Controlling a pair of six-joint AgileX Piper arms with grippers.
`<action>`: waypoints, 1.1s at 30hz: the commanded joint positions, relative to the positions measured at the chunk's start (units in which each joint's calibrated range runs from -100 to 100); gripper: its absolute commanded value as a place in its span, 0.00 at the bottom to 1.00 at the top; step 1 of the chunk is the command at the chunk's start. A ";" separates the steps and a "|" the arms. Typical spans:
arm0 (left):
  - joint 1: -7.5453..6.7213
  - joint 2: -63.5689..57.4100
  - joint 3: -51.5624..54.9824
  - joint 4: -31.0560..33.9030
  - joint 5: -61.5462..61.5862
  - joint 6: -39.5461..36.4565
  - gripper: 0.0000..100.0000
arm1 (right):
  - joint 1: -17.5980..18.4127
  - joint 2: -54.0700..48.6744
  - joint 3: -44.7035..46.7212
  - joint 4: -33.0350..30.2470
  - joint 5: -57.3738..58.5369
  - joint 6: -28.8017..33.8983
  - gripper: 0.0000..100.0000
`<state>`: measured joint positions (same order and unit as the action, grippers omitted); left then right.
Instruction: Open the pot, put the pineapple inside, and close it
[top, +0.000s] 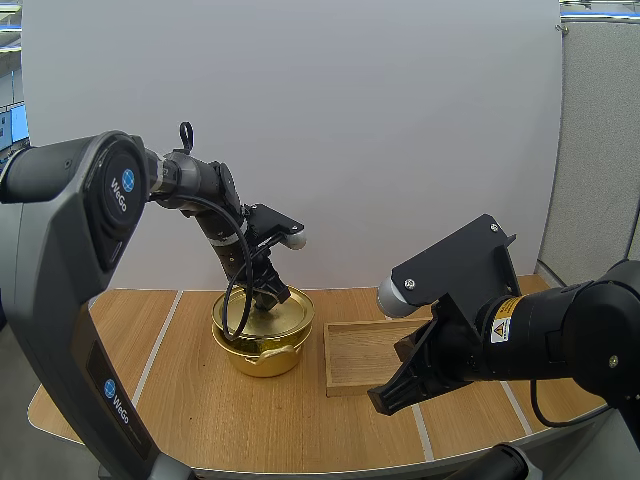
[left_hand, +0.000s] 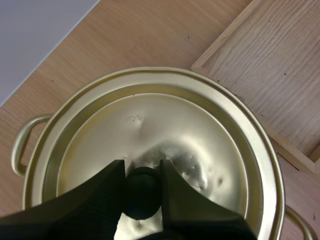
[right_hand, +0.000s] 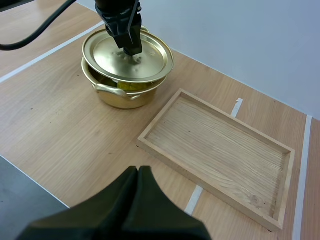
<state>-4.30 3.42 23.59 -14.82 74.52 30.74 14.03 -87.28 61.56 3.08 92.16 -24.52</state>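
Left claw (left_hand: 141, 171) is clamped on the lid's black knob (left_hand: 142, 195).
The gold lid (left_hand: 165, 130) is held just off the near rim of the pot (right_hand: 125, 97), which is set on the wooden table (right_hand: 60, 125); something yellow (right_hand: 127, 86) is seen in the gap. A wooden tray (right_hand: 220, 145) is laid just beside the pot. Right claw (right_hand: 138, 172), pressed shut, is hung near the table's front edge.

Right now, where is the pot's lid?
In the high view the lid is over the pot, left of the wooden tray, its black knob pinched by the left gripper.
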 joint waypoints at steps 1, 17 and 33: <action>-0.19 1.17 0.08 -1.31 -0.46 0.30 0.00 | -0.26 -0.31 -0.02 -1.64 -0.85 -0.14 0.00; -0.19 1.15 6.65 -1.31 -6.96 2.23 0.00 | -0.26 -0.31 -0.02 -1.64 -0.85 -0.14 0.00; -0.19 -8.25 5.30 -0.15 -5.53 2.23 1.00 | -0.26 -0.31 -0.02 -1.64 -0.85 -0.14 0.00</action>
<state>-4.30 0.92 29.92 -15.57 68.80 32.84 14.03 -87.28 61.56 1.80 92.16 -24.52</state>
